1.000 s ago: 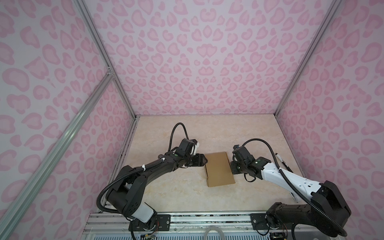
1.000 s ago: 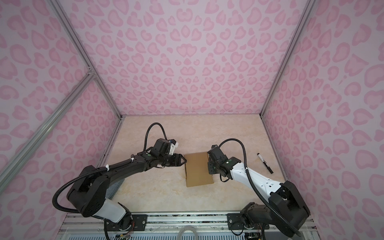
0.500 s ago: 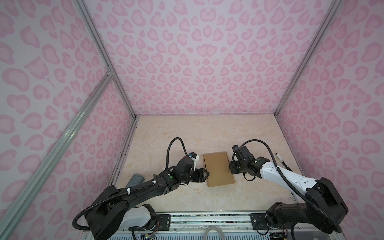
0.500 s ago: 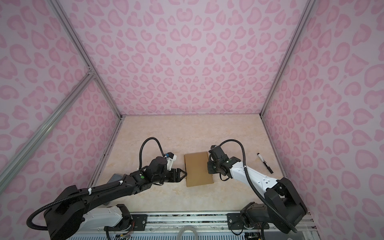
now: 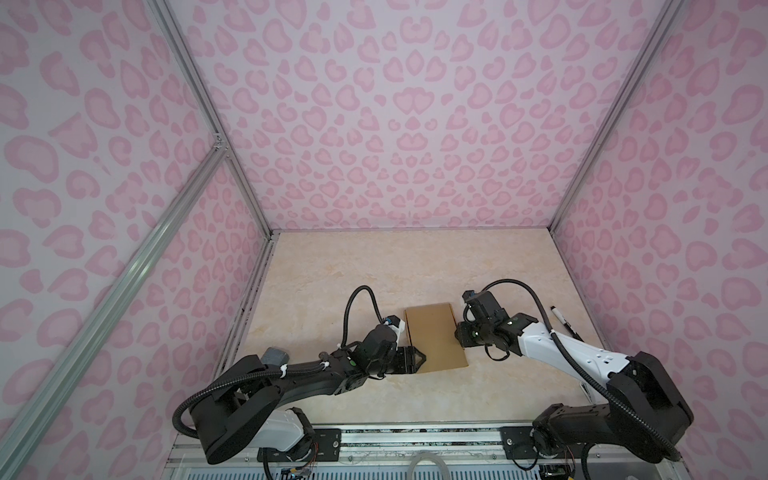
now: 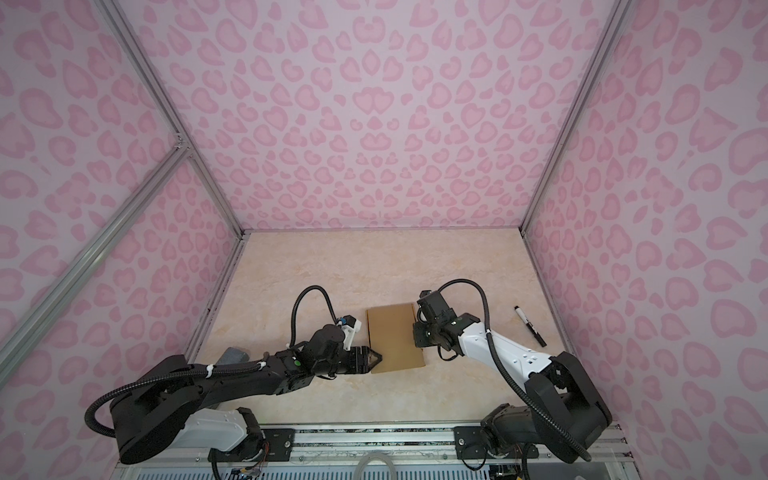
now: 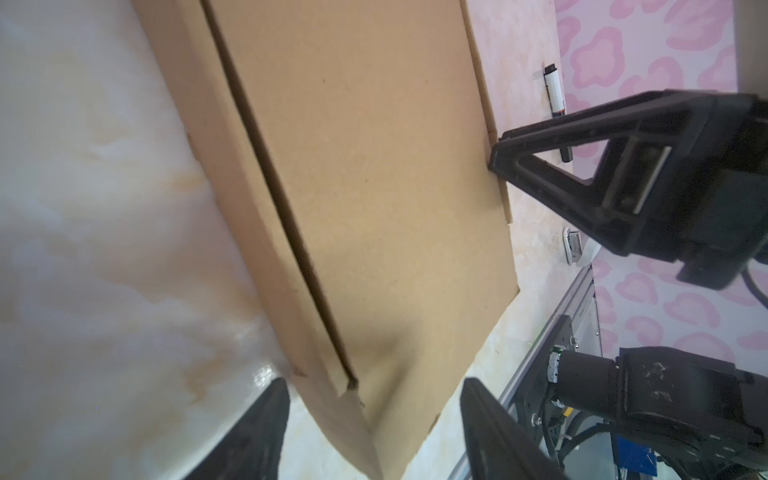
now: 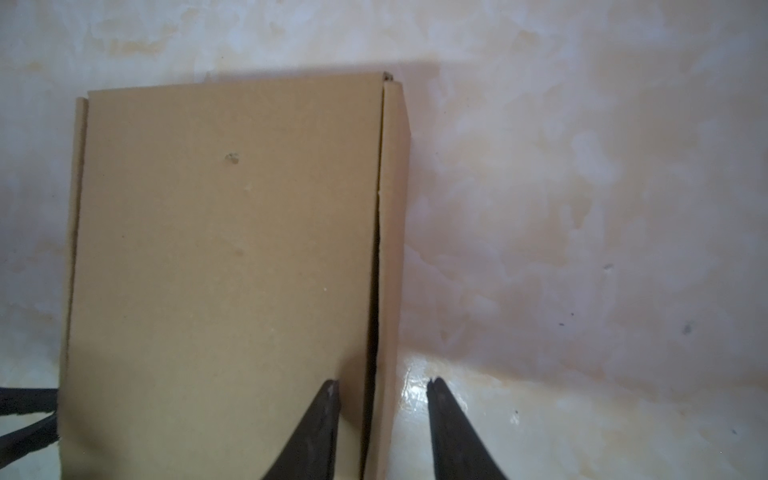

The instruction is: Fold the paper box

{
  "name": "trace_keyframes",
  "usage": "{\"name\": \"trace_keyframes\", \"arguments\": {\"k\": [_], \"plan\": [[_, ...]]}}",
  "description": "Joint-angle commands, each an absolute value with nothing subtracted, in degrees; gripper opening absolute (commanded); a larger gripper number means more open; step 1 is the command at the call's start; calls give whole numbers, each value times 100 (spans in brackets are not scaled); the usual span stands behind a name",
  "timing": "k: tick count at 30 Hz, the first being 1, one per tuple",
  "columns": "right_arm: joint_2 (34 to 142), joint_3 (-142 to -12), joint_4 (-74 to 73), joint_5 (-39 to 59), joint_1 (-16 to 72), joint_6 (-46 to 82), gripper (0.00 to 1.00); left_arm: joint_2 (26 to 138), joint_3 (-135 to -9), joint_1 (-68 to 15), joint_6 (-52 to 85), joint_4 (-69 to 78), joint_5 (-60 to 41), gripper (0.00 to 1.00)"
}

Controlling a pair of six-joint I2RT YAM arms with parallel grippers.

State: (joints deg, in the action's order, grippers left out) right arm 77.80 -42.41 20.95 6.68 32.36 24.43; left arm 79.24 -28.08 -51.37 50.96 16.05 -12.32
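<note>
Brown paper box (image 5: 434, 336), straddled by parted left hand (image 5: 422, 358), right hand (image 8: 380, 388).

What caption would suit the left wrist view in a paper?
The open left gripper straddles one corner of the paper box; the right gripper sits at the opposite edge.

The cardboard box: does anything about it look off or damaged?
Yes. The cardboard box isn't closed cleanly: a dark gap runs along one long edge, where the top panel stands off the side wall. Near the left fingers the panel shows a dent and a frayed corner.
</note>
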Motion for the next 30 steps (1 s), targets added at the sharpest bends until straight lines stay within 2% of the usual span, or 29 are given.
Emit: {"name": "trace_keyframes", "arguments": {"k": [1,21,30], "plan": [[7804,-4201,2104,703,3239,2452,38,8056,-2768,-5133,5228,2096,-1265,68],[7870,-4141,2122,846,3244,2547,37,8345,-2770,-5208,5369,2461,-1308,66],[7128,-4132,2802,609,3243,2601,40,7953,-2786,-5198,5204,1948,-1170,66]]}}
